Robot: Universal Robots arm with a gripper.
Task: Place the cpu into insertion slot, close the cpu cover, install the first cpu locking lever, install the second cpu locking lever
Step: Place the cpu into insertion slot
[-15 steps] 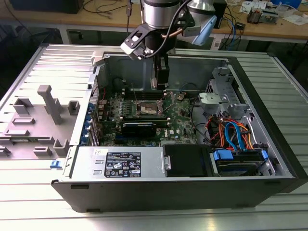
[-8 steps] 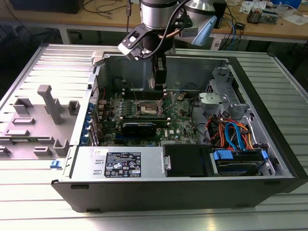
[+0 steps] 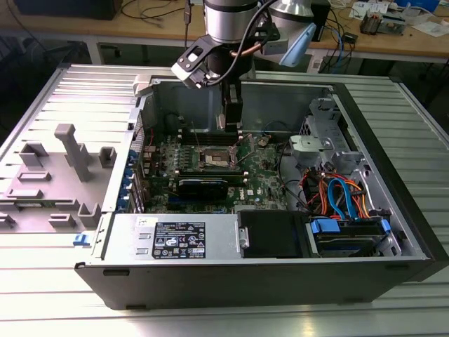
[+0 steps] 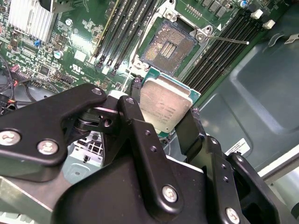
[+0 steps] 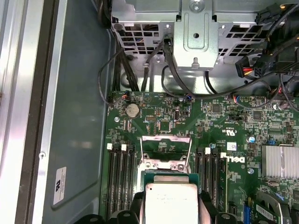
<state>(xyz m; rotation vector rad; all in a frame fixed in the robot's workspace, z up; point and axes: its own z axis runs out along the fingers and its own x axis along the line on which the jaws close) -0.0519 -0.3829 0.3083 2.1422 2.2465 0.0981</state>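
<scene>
Silvery-tan metal tops the cpu (image 4: 167, 108), which sits pinched between the two black fingers (image 4: 189, 133) of the gripper (image 4: 164, 99). The claw is clamped on opposite edges of the chip. The cpu is held clear of the board just beside the socket (image 4: 168, 46), not seated in it.

In the second wrist view the socket lies uncovered, its field of gold contacts bare. A thin locking lever (image 4: 229, 40) juts from one corner of the socket and runs out over the black memory slots (image 4: 233, 30) on that side. More slots line the socket's opposite side.

In the first wrist view the cpu cover (image 5: 166, 151), a thin silvery frame with an open middle, shows just past the held chip. It is not shut over the socket. A coin battery (image 5: 133, 110) sits on the green motherboard (image 5: 210, 116) a little beyond the cover. A perforated metal drive cage (image 5: 196, 32) lies farther out still from the socket, and a finned heatsink (image 5: 279, 161) lies off to one side of the socket, past the memory slots.

In the exterior view the gripper hangs low over the socket, inside an open computer case (image 3: 210, 281) that lies on its side on a ribbed metal table (image 3: 224, 319).
</scene>
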